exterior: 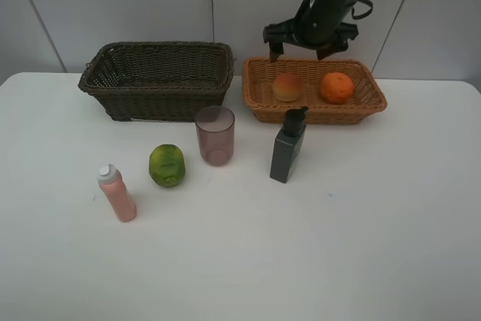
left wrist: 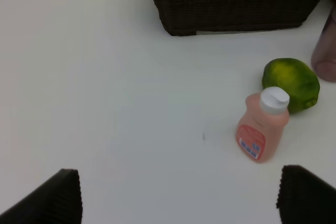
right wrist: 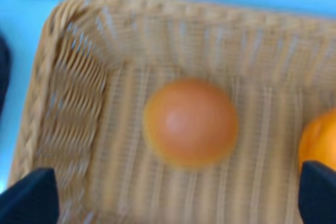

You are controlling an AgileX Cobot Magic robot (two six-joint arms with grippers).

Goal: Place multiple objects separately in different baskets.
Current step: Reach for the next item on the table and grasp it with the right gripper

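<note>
The right wrist view is blurred, and the orange [exterior: 336, 87] is sliced off at its edge there, just a sliver showing. Over in the left wrist view the dark brown basket [exterior: 154, 99] and the mauve cup [exterior: 215, 134] are both cut by the frame. The left arm does not show in the high view, so its pose I cannot call. Count them up: two baskets, six items. Two items sit in the light tan basket [exterior: 316, 114], the peach-like fruit [exterior: 287, 86] toward its left end and the orange toward its right, apart from each other. Four stand on the white bench [exterior: 338, 246]: the cup just in front of the dark basket, the green round fruit [exterior: 166, 165] near it, the pink white-capped bottle [exterior: 117, 194] furthest front-left, and the dark pump bottle [exterior: 287, 146] upright just in front of the tan basket. The right arm reaches in from the upper right, the right pincer [exterior: 302, 52] pointing down above the tan basket's back rim, jaws spread wide, gripping nothing, the peach lying free below. The left pincer [left wrist: 178, 198] hangs over bare bench, jaws wide apart, empty, with the pink bottle and green fruit ahead of it.
</note>
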